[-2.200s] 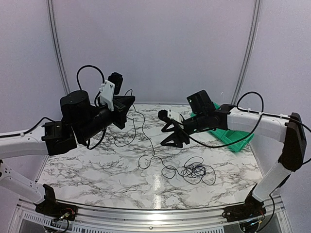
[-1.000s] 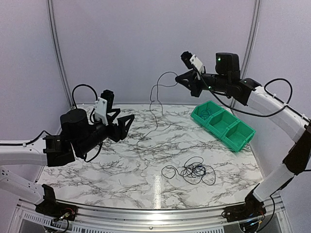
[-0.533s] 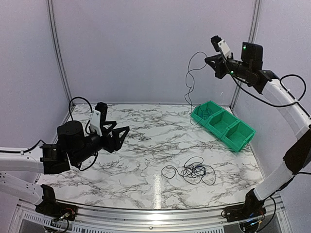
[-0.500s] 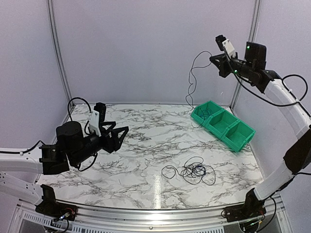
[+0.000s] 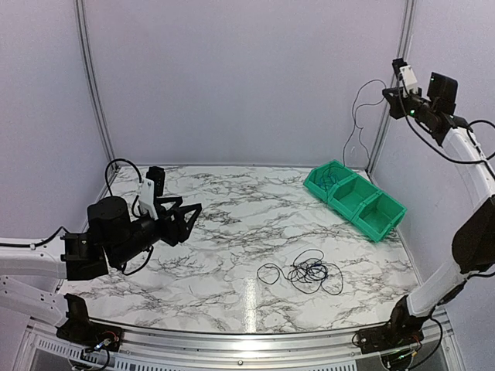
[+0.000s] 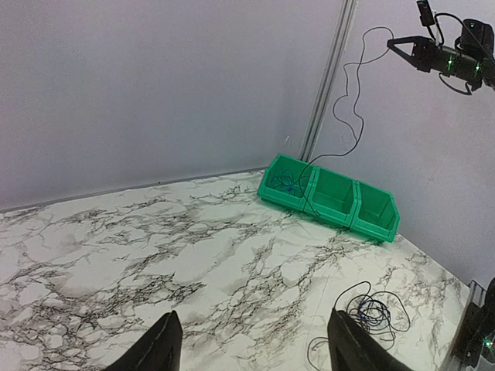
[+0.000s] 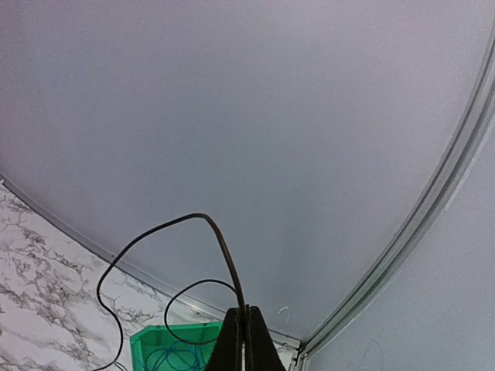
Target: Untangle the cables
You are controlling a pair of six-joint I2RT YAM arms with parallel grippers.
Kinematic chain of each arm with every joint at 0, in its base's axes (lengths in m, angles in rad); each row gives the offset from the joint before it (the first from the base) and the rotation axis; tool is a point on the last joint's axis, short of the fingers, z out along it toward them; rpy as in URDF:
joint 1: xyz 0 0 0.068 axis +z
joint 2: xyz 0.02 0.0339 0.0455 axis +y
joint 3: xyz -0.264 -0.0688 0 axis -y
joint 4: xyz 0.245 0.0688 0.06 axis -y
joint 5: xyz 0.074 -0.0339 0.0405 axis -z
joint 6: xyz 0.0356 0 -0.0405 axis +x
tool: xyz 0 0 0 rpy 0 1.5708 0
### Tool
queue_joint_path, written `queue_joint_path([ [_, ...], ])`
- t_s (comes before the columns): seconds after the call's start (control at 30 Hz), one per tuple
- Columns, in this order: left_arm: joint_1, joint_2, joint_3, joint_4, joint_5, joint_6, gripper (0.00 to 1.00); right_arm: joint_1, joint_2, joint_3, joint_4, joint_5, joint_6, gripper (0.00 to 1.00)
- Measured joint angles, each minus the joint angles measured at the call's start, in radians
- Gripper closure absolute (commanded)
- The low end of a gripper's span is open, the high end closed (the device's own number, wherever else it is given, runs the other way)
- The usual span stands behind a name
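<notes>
Walls are plain pale lilac on all sides, with a curved metal pole rising at the far left corner and another at the far right. Table is white marble print with black veins, and an aluminium rail runs along the near edge. Green bin, three compartments in a row, sits in the far right corner, angled across it. Its leftmost compartment has a blue coil lying inside; the other two look bare from the left wrist view. Tangle lies flat on the marble toward the near right corner, well apart from the bin: black loops with some blue in the middle and one bigger loop sticking out on its left side. Right gripper is high above the far right corner, up beside the pole, and its fingers are pinched together on a single black cable. The right wrist view shows the cable clamped between the tips, arcing up and then dropping away. From the left wrist view it hangs in a few slack bends down toward the bin's leftmost compartment; can't tell if the end is touching the coil or just above it. Left gripper hovers well above the left side of the table, pointing toward the right edge, fingers spread wide with nothing between them, only bare marble under it.
</notes>
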Motion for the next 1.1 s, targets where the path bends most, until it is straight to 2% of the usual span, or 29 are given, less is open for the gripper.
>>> queue_joint_path([
  [0.2, 0.000, 0.000, -0.006, 0.000, -0.001, -0.004, 0.33, -0.087, 0.016, 0.044, 0.014, -0.023, 0.040, 1.00],
  [0.4, 0.000, 0.000, -0.021, 0.000, -0.006, -0.005, 0.33, -0.111, 0.021, 0.030, 0.049, -0.024, 0.044, 1.00],
  [0.77, 0.000, 0.000, -0.051, 0.002, -0.021, -0.015, 0.33, -0.114, 0.079, -0.129, 0.082, -0.012, 0.042, 1.00],
  [1.1, 0.000, 0.000, -0.058, 0.002, -0.030, -0.024, 0.32, -0.115, 0.063, -0.230, 0.100, -0.019, 0.046, 1.00],
])
